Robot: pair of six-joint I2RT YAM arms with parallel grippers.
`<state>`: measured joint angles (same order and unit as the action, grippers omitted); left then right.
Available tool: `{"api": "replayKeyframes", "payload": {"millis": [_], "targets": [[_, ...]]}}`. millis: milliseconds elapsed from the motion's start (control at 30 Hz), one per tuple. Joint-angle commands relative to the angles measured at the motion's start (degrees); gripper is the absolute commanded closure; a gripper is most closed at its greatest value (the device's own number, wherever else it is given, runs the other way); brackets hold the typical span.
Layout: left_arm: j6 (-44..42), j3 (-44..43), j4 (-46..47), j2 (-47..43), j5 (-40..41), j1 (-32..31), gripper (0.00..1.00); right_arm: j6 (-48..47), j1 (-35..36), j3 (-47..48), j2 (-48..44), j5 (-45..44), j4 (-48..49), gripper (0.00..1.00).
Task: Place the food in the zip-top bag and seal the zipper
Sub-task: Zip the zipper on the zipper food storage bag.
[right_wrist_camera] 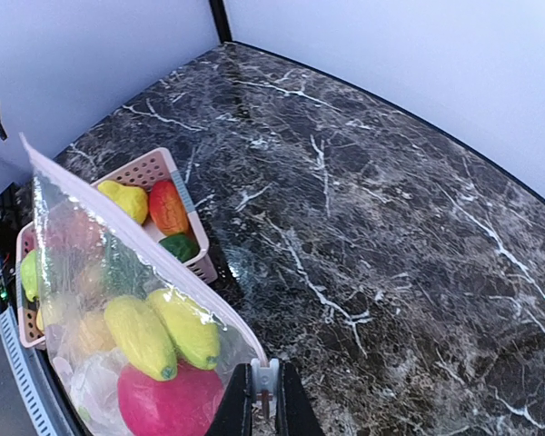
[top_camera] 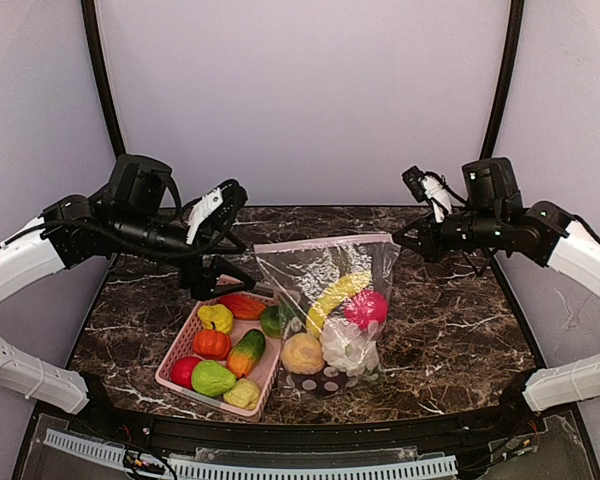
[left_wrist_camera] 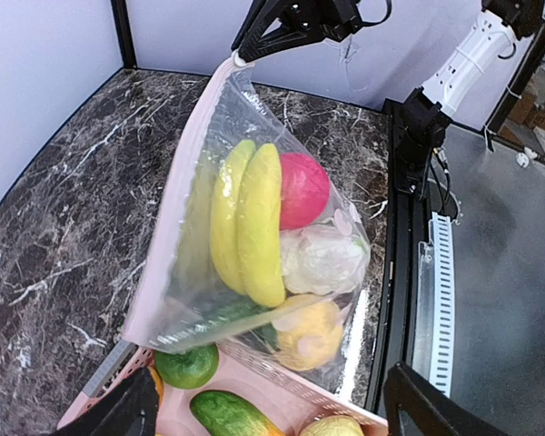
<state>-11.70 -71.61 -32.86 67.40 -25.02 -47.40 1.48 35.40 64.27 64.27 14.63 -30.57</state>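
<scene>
Looking first at the near edge and finding a pale slotted strip [top_camera: 280,466] lying across the front. Seeing a pink basket [top_camera: 175,355] sitting just behind it on the dark marble table [top_camera: 450,320], holding a green cucumber [top_camera: 245,352], an orange pumpkin [top_camera: 211,343], a yellow pepper [top_camera: 216,317] and more toys. Finding the zip-top bag [top_camera: 325,290] standing in the middle of the table, touching the basket's side and carrying a yellow banana [left_wrist_camera: 250,218], a pink-red fruit [left_wrist_camera: 300,186], a white cauliflower [left_wrist_camera: 322,259] and a yellow-orange ball [left_wrist_camera: 309,331]. Pinching the bag's top corner on the right side with the right gripper [right_wrist_camera: 264,386], squeezing tight on the end of the pinkish zipper [top_camera: 320,240]. Hovering over the basket's far end with the left gripper [left_wrist_camera: 271,381], with fingers spread wide and holding nothing. Not being able to tell if the zipper is pressed shut
</scene>
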Motion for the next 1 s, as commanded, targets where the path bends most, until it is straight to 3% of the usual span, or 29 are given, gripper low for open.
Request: {"api": "replayKeyframes", "payload": {"millis": [0,167,433,500,633,733,800,967], "targets": [[3.55,1.62,2.2,-1.02,4.31,0.46,0.04,4.07,-0.5,2.99,0.51,-10.77,0.11,1.0],[6.09,1.61,2.86,-0.18,8.24,1.86,0.01,7.66,-2.97,5.05,3.67,-19.4,-1.27,1.0],[12.21,5.15,4.93,-1.09,10.77,11.47,0.01,11.65,-12.25,3.49,7.04,-18.56,-0.44,0.99],[14.33,7.87,6.62,-2.04,10.22,14.67,0.01,11.79,-13.3,2.36,7.41,-17.34,0.35,0.87],[17.76,11.8,9.61,-3.88,8.87,21.09,0.01,11.36,-13.52,0.45,6.3,-16.22,1.68,0.32],[19.18,13.43,10.52,-4.42,9.77,24.83,0.01,11.18,-13.64,-0.3,5.08,-16.67,1.96,0.1],[19.65,14.47,10.91,-4.57,11.16,26.82,0.0,11.4,-13.89,-0.57,4.54,-17.15,1.96,0.02],[21.42,18.49,13.17,-5.94,13.58,33.94,0.0,12.97,-16.46,-2.03,3.62,-16.23,2.3,0.02]]}}
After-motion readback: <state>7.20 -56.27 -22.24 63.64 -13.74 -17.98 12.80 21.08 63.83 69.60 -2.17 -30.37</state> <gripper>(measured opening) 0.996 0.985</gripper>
